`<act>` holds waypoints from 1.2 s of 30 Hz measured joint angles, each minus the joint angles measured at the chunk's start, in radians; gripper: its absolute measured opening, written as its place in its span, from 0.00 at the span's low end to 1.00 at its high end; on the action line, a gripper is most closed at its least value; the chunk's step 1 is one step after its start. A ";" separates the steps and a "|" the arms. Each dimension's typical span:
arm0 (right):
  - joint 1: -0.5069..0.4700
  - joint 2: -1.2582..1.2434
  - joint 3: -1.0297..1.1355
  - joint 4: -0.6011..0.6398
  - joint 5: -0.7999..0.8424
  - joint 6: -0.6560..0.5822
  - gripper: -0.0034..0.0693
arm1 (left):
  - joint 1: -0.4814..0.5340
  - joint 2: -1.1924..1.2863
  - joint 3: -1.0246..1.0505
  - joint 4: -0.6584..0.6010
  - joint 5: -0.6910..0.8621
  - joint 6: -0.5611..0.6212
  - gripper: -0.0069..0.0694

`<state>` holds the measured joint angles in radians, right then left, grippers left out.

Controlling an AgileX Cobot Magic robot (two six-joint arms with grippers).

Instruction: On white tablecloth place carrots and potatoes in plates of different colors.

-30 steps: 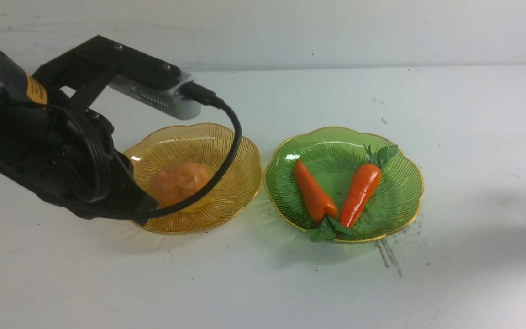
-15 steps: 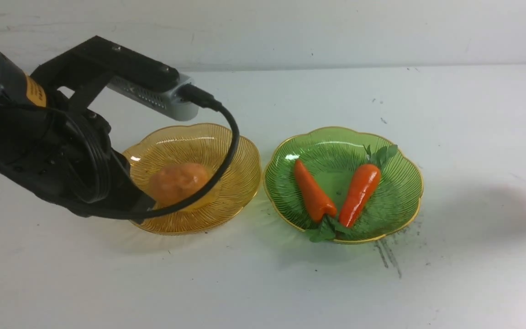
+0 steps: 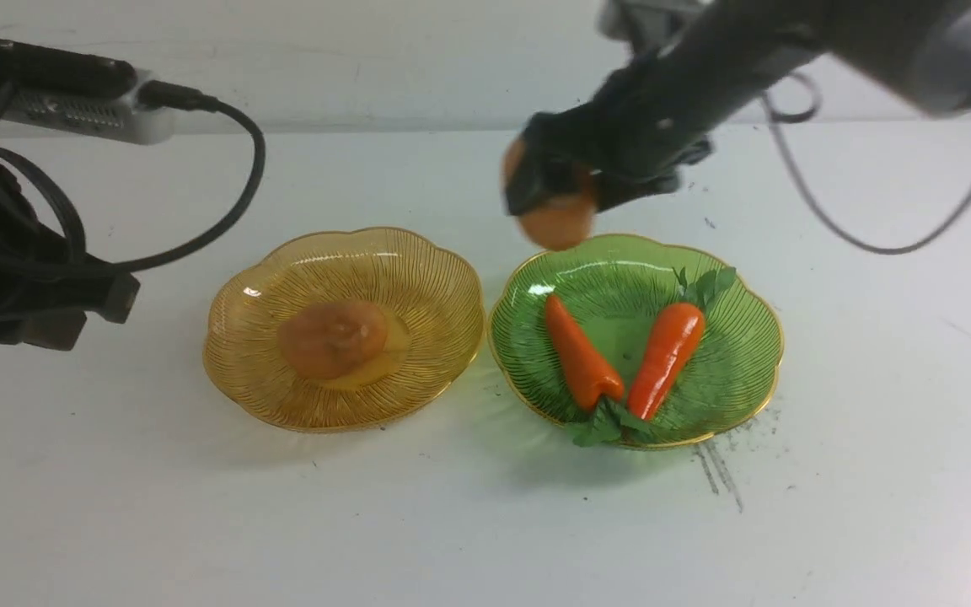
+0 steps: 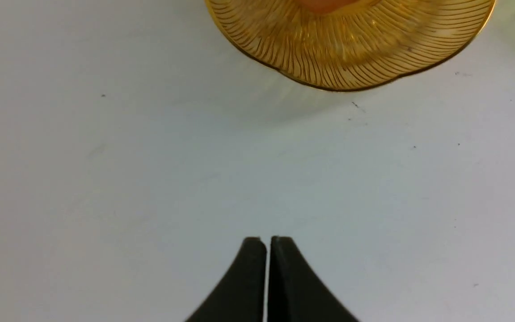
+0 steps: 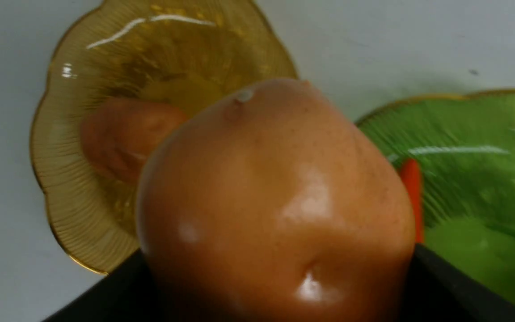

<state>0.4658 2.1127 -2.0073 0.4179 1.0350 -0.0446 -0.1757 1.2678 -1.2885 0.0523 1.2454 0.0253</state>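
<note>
Since both carrots (image 3: 580, 354) fill the green plate (image 3: 620, 261), the right claw (image 3: 549, 198), clamped on the second potato (image 3: 555, 223), hangs over its eleven-o'clock rim. It is likely bound for the amber plate (image 3: 422, 270) at nine o'clock, joining the first potato (image 3: 332, 339). The left claw (image 4: 267, 250), pressed together and empty, hovers clear farther toward nine.

Two arms, one gripping, one idle.
The right arm (image 3: 747, 59) stretches in from the far right, held high, and the right gripper (image 3: 549, 198) has its jaws spread wide around a potato (image 5: 275, 201). The left arm (image 3: 5, 253) sits high at the left side; the left gripper (image 4: 266, 243) has its jaws pressed together, holding nothing.
</note>
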 joint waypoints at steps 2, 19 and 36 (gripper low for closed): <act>0.030 0.030 -0.016 -0.004 -0.030 0.000 0.87 | 0.001 0.000 0.000 -0.010 0.001 0.001 0.09; 0.106 0.301 -0.188 0.008 -0.099 0.021 0.89 | 0.001 0.000 0.000 -0.108 0.003 0.067 0.09; 0.106 0.290 -0.413 -0.198 0.177 0.073 0.96 | 0.001 -0.048 0.000 -0.172 0.003 0.096 0.09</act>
<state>0.5721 2.4026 -2.4208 0.2196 1.2123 0.0281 -0.1744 1.2195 -1.2885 -0.1194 1.2482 0.1213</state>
